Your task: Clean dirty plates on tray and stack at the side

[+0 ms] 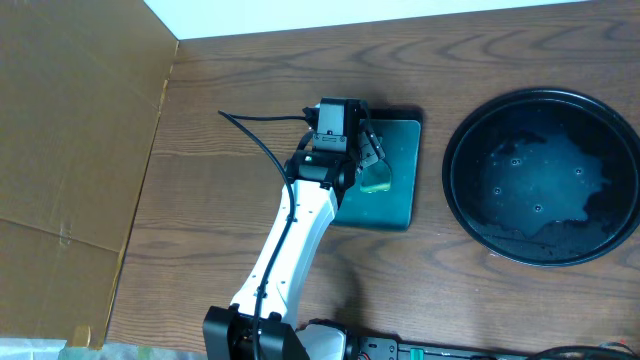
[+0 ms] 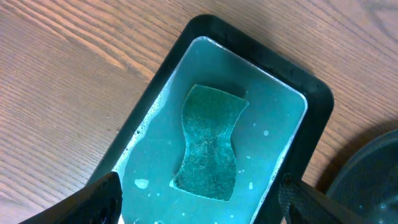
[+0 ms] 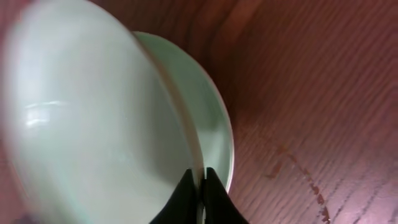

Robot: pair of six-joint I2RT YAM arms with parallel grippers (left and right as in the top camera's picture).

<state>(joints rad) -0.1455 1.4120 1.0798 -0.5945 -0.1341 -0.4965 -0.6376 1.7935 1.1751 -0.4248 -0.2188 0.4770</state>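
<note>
Wooden counter [image 1: 200, 210], cardboard wall [image 1: 80, 120] at left. The round black tray [image 1: 450, 165] lies bare of plates, its bottom wet. Left claw [image 2: 202, 200] hovers wide open over the green sponge [image 2: 208, 146] lying in wash water in the rectangular teal tray [image 2: 318, 102], touching nothing. Right claw [image 3: 200, 190] is closed on the rim of one white plate [image 3: 93, 124], tilted above a second plate [image 3: 217, 118] resting on the counter, apparently for stacking
</note>
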